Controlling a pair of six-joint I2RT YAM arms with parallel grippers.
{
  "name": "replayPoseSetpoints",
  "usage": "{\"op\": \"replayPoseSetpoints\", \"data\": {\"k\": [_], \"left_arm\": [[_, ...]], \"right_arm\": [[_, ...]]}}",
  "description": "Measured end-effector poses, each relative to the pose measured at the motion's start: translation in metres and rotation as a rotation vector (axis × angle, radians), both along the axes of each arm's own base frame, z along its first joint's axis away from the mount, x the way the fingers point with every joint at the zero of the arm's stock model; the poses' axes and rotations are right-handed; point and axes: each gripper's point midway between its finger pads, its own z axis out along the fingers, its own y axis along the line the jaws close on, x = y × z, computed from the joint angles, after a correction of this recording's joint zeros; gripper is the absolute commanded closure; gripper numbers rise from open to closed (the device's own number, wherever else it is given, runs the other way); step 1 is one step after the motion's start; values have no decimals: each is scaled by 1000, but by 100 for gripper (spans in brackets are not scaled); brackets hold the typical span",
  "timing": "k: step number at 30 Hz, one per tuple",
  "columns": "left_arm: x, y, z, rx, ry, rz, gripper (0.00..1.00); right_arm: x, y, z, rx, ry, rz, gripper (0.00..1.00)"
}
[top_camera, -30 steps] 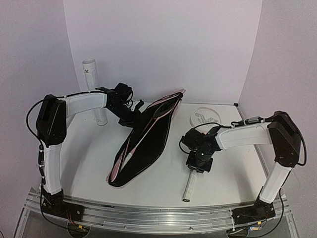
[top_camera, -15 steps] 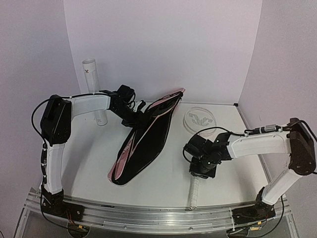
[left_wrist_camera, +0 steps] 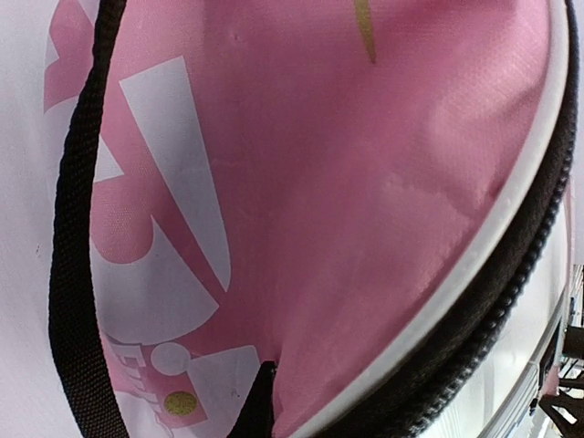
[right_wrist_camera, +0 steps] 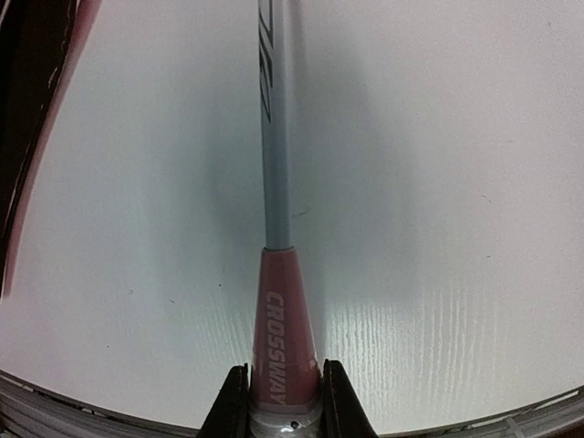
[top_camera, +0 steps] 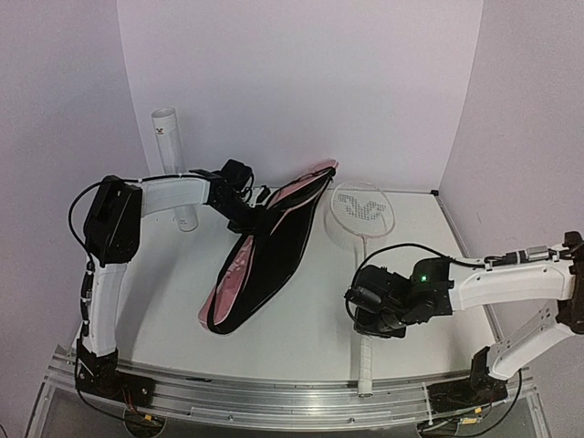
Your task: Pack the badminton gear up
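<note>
One white-framed racket is held up above the table, its head (top_camera: 360, 208) at the back and its white handle (top_camera: 364, 365) reaching over the near edge. My right gripper (top_camera: 370, 321) is shut on it where the pink cone (right_wrist_camera: 283, 347) meets the handle, with the grey shaft (right_wrist_camera: 276, 137) running away from the fingers (right_wrist_camera: 234, 406). My left gripper (top_camera: 245, 203) is shut on the upper flap of the pink bag (top_camera: 260, 265) and holds it open. The bag's pink fabric (left_wrist_camera: 347, 201) fills the left wrist view. The second racket and the shuttlecocks do not show.
A tall white tube (top_camera: 173, 164) stands at the back left, behind my left arm. The bag's black lining faces up in the table's middle, and its edge shows at the far left of the right wrist view (right_wrist_camera: 27, 91). White walls close the back and sides.
My right gripper has lifted the racket, and more of the shaft shows. My left gripper came down slightly with the bag flap.
</note>
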Motion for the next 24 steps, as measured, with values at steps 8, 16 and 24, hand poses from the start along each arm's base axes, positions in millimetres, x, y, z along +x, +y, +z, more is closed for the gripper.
{"op": "replayPoseSetpoints", "data": {"k": [8, 16, 24], "left_arm": [[7, -6, -16, 35, 26, 17, 100], [9, -5, -22, 58, 31, 23, 100], [9, -5, -19, 73, 28, 22, 100]], "right_arm": [[-32, -12, 10, -84, -20, 75, 100], [-54, -8, 19, -134, -21, 178, 100], [-56, 11, 15, -207, 9, 257, 100]]}}
